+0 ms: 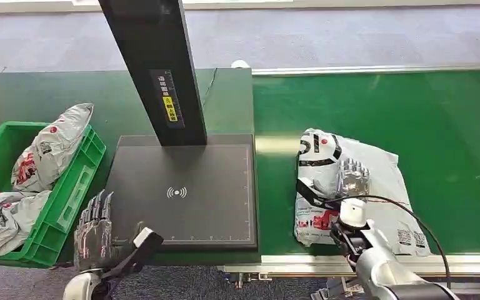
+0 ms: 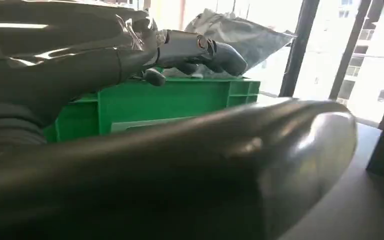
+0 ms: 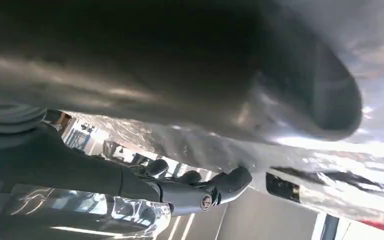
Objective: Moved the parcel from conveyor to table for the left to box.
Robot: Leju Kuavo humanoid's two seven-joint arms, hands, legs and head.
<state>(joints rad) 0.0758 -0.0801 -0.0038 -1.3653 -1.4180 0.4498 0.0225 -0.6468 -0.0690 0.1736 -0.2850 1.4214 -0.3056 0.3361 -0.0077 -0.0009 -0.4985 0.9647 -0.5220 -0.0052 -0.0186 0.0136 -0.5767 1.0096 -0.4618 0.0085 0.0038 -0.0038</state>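
Note:
A grey plastic parcel (image 1: 384, 165) with red and black print lies on the green conveyor (image 1: 412, 106), near its front edge. My right hand (image 1: 349, 179) is on the parcel's left part, fingers laid over the top and thumb tucked at its left edge. In the right wrist view the crinkled film (image 3: 190, 145) runs between the thumb and the dark fingers (image 3: 200, 192), but the hand is open and does not grip it. My left hand (image 1: 95, 228) hovers open by the front left corner of the black table (image 1: 187, 206), holding nothing. Its fingers (image 2: 200, 50) reach toward the green box (image 2: 180, 100).
The green box (image 1: 69, 200) at the left holds several grey parcels (image 1: 53, 147). A black post (image 1: 156, 69) rises from the back of the black table, which has a scan mark at its middle. A metal rail (image 1: 300, 259) edges the conveyor's front.

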